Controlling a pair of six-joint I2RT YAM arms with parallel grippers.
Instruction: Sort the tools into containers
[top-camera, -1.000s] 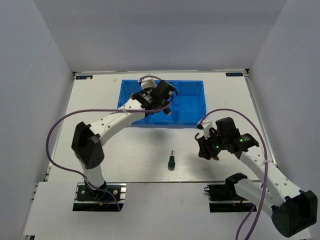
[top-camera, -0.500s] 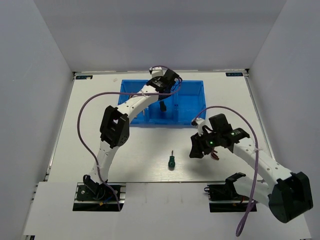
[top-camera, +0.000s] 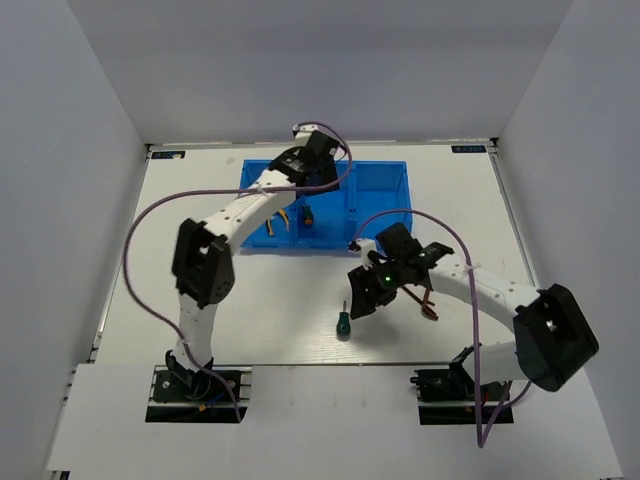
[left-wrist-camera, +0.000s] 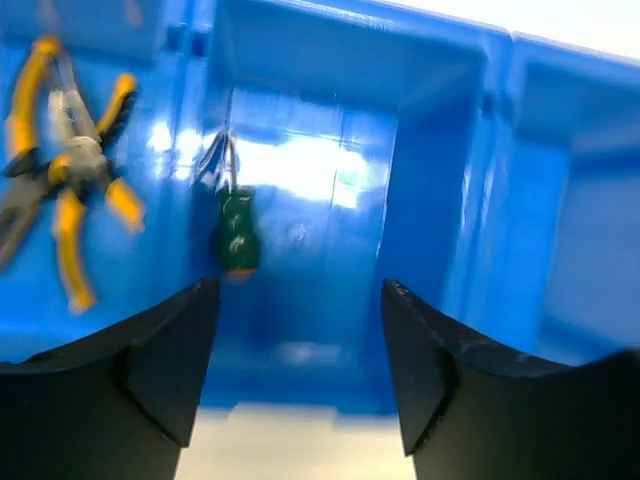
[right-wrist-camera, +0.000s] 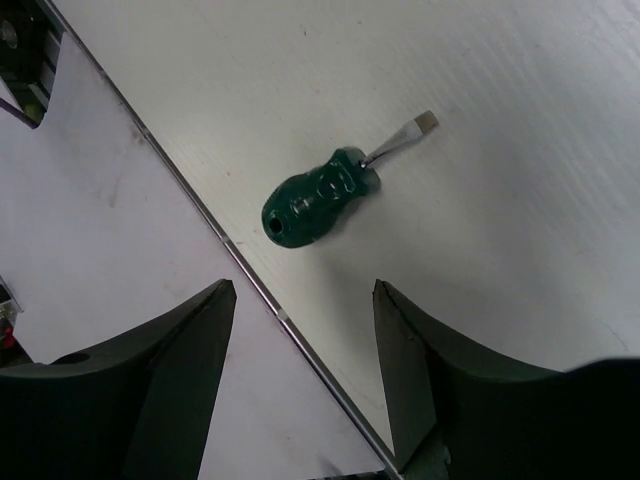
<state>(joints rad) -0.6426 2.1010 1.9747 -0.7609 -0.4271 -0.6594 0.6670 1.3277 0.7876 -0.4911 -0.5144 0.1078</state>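
The blue three-compartment bin (top-camera: 385, 166) stands at the back of the table. In the left wrist view, yellow-handled pliers (left-wrist-camera: 60, 170) lie in its left compartment. A green screwdriver (left-wrist-camera: 238, 235) lies in the middle one. My left gripper (top-camera: 308, 185) hovers over the bin, open and empty (left-wrist-camera: 300, 380). A second green screwdriver (top-camera: 342, 322) lies on the table near the front edge. My right gripper (top-camera: 358, 303) is just right of it, open and empty. In the right wrist view the gripper (right-wrist-camera: 305, 370) is above the screwdriver (right-wrist-camera: 315, 198).
The table's metal front edge (right-wrist-camera: 200, 215) runs close beside the loose screwdriver. White walls enclose the table on three sides. The bin's right compartment (top-camera: 380, 205) shows nothing inside.
My right gripper has moved left across the table to the loose screwdriver. My left gripper has shifted left and back over the bin, and a screwdriver now lies in the middle compartment.
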